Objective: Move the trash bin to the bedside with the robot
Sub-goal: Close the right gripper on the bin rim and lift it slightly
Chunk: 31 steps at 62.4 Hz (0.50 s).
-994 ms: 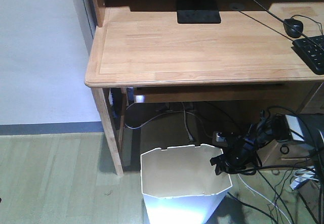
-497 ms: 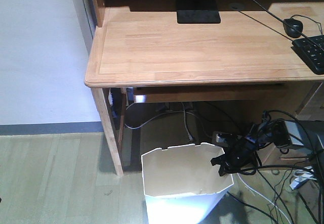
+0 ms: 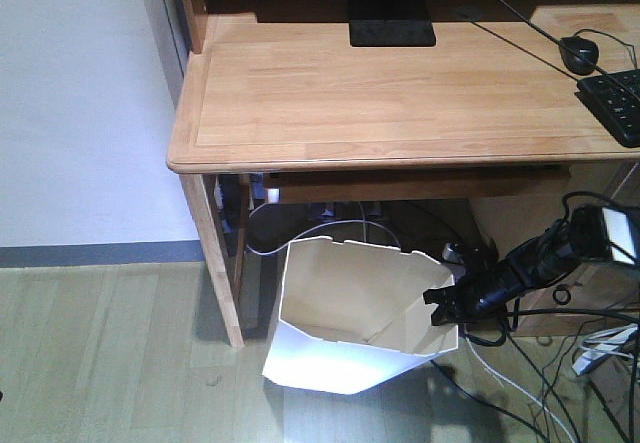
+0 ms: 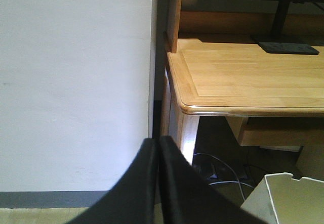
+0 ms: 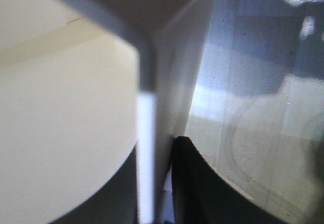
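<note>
The white trash bin [image 3: 345, 328] with a cream interior is tilted, its mouth facing the camera and its left side raised, on the floor under the wooden desk's left part. My right gripper [image 3: 440, 301], on a slim black arm, is shut on the bin's right rim. In the right wrist view the bin wall [image 5: 147, 133] sits between the two black fingers [image 5: 202, 183]. A corner of the bin shows in the left wrist view [image 4: 291, 198]. My left gripper [image 4: 158, 145] is shut and empty, pointing at the wall beside the desk. The bed is out of view.
A wooden desk [image 3: 390, 93] with a keyboard [image 3: 618, 103], mouse [image 3: 578, 53] and monitor base [image 3: 392, 23] stands above the bin. The desk leg [image 3: 215, 263] is left of the bin. Tangled cables [image 3: 560, 363] and a power strip lie on the floor to the right. A white wall [image 3: 80, 103] is at left.
My right gripper has lifted and pulled the bin's right rim, so the bin has tipped from upright to tilted. The right arm has risen a little.
</note>
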{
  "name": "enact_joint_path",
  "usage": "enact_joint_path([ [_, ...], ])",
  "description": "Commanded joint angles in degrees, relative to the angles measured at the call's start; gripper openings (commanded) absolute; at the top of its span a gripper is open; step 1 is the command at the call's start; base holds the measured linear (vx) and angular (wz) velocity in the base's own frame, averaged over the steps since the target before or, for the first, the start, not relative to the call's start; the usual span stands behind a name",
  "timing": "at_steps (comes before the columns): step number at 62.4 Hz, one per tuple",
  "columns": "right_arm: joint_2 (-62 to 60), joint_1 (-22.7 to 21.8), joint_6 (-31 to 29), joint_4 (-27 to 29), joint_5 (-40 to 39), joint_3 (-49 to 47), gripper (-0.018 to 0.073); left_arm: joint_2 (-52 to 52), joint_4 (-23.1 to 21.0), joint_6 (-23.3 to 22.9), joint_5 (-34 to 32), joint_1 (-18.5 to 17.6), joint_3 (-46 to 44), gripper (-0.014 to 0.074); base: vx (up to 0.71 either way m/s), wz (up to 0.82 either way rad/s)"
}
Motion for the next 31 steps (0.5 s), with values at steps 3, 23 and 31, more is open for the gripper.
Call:
enact_joint_path([
  [3, -9.9, -0.5, -6.0, 2.6, 5.3, 7.4, -0.0005, -0.8, -0.3, -0.3, -4.0, 0.0, 1.1, -0.0006, 0.0, 0.0],
  [23, -22.7, -1.6, -11.3, 2.6, 3.3, 21.5, -0.0005, -0.8, -0.3, -0.3, -4.0, 0.0, 1.1, -0.0006, 0.0, 0.0],
  [31, -27.4, -1.7, -12.8, 2.5, 3.0, 26.2, -0.0005, -0.8, -0.3, -0.3, -4.0, 0.0, 1.1, -0.0006, 0.0, 0.0],
])
